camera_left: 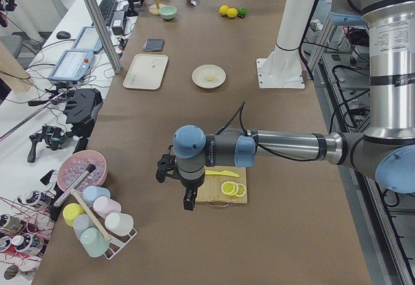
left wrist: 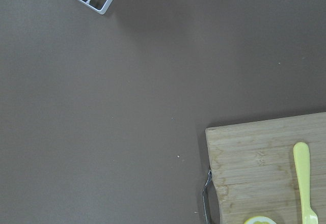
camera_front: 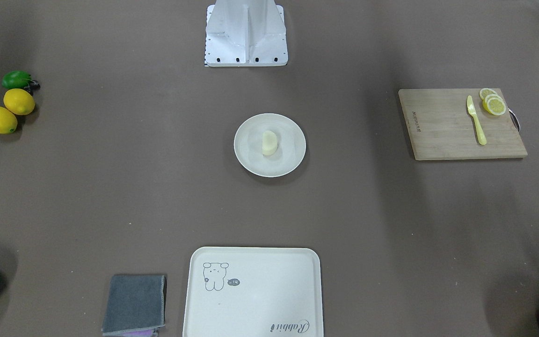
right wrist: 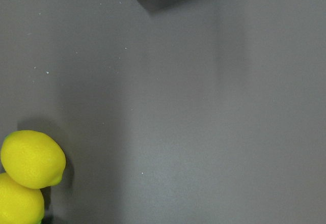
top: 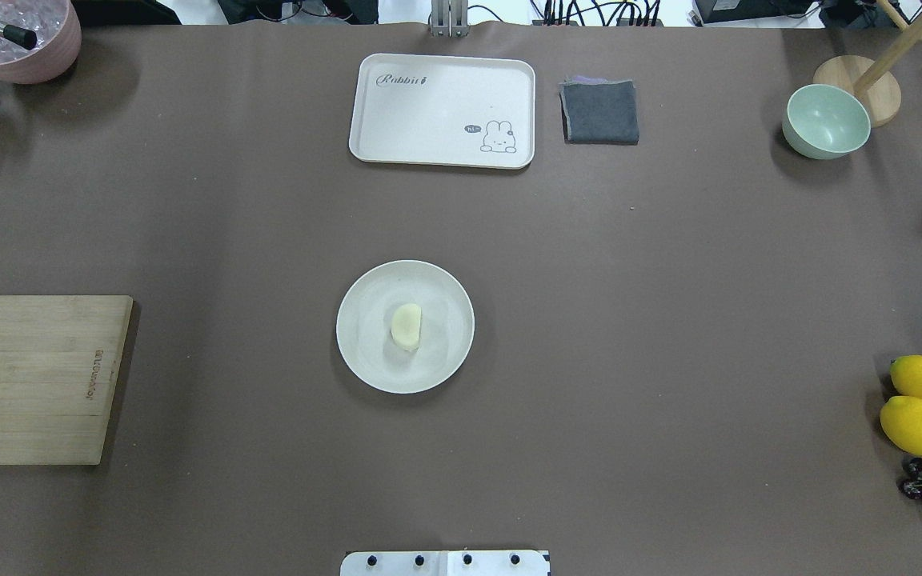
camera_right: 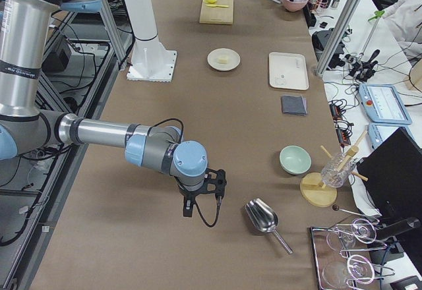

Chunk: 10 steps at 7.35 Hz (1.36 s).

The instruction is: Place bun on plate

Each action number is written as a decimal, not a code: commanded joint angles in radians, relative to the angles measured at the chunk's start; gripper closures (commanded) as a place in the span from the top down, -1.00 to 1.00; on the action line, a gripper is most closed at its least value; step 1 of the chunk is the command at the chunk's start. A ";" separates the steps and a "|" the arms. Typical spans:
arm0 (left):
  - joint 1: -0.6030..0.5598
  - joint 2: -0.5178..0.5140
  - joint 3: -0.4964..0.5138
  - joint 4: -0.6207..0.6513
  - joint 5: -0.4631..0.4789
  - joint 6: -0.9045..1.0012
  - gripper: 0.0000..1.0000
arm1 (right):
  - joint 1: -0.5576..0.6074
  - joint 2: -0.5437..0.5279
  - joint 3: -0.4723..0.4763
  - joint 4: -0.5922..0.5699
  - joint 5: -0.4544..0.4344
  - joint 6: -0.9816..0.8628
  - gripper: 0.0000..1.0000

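One bun [camera_front: 269,142] sitting dead centre on the plate [camera_front: 293,161], mid-tabletop [camera_front: 391,234]. Looks placed already, nothing left to call for but hanging back. Left hand [camera_left: 187,199] and right hand [camera_right: 198,201] parked well away at opposite ends; both holding nothing, though how far open is impossible to tell from here.

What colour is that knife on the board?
The knife is pale yellow, clearest in the front-facing view.

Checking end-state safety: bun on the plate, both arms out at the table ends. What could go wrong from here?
The left gripper hangs high beside the cutting board; lowering and swinging inward might sweep the lemon slices off. The right gripper hangs near the metal scoop and could knock it. The bun lies loose on the shallow plate, so a jolt might shift it.
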 commanded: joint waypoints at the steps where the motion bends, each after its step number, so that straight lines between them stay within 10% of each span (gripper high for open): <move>1: 0.000 -0.001 0.000 0.000 0.000 0.000 0.95 | 0.000 0.000 0.002 0.001 0.000 0.000 1.00; 10: 0.000 -0.005 0.000 0.000 0.000 0.000 0.95 | 0.000 0.002 -0.001 0.038 0.002 0.002 1.00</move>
